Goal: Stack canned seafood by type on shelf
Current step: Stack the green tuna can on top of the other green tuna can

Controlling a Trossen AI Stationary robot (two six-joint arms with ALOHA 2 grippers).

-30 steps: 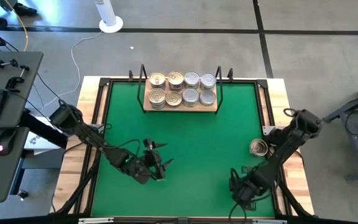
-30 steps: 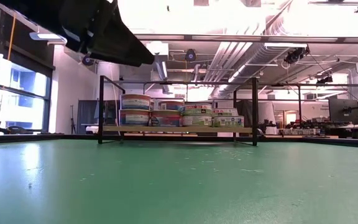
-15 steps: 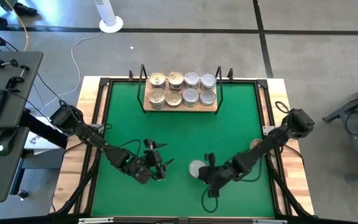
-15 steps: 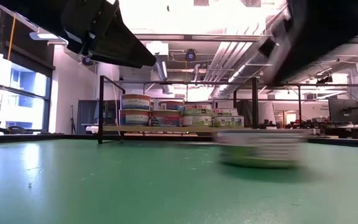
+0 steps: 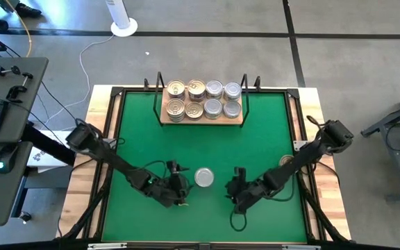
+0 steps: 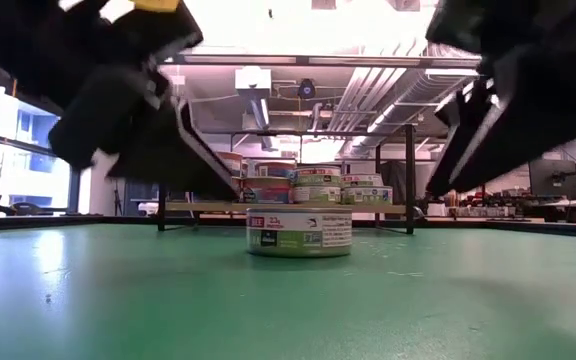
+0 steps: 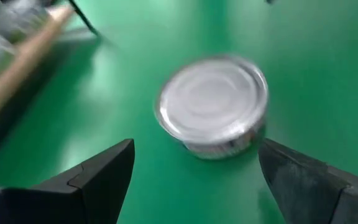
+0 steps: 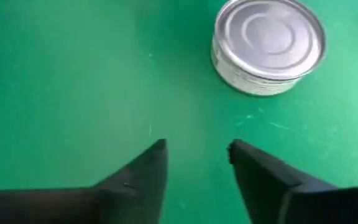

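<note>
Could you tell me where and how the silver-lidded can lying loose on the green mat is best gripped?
Grip the silver-lidded can across its low round side wall, probably from above: it sits flat, lid up. The open left gripper already faces it, fingers either side.

Low view: both arms are showing only as dark blurs, edges cutting them off. The left gripper is hiding part of the shelf (image 6: 208, 208) stacks; their labels are too small to read. Left wrist view: tin ahead of the jaws is smearing, shelf corner blurred. 2nd tin (image 5: 288, 164) is sitting half hidden under the right arm.
</note>
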